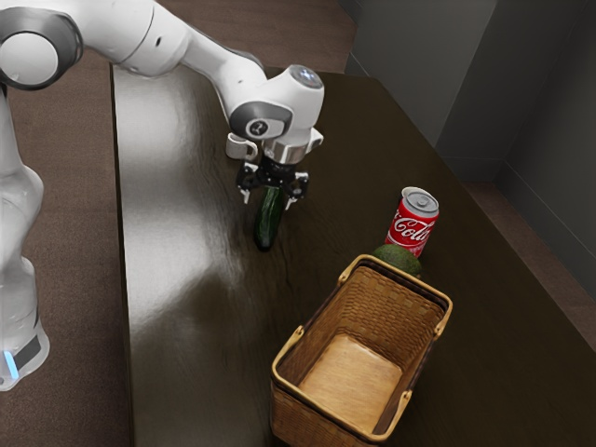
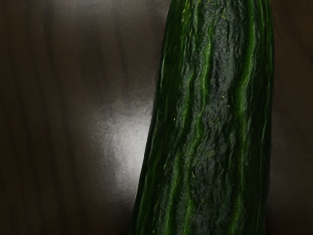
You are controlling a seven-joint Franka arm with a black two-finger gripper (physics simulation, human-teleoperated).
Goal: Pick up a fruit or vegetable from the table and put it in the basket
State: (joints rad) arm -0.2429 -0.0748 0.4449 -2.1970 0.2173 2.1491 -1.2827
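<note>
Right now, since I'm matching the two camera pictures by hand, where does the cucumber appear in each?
Exterior view: above centre, a little toward the exterior view's left, under the gripper.
Wrist view: the cucumber runs top to bottom, right of the picture's middle.
Shared landmark: the dark tabletop beneath it.

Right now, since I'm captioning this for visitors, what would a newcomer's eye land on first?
Probably the bright red cola can, standing just beyond the large woven basket in the exterior view. Next comes the dark green cucumber, under the open gripper and looming large in the wrist view.
</note>
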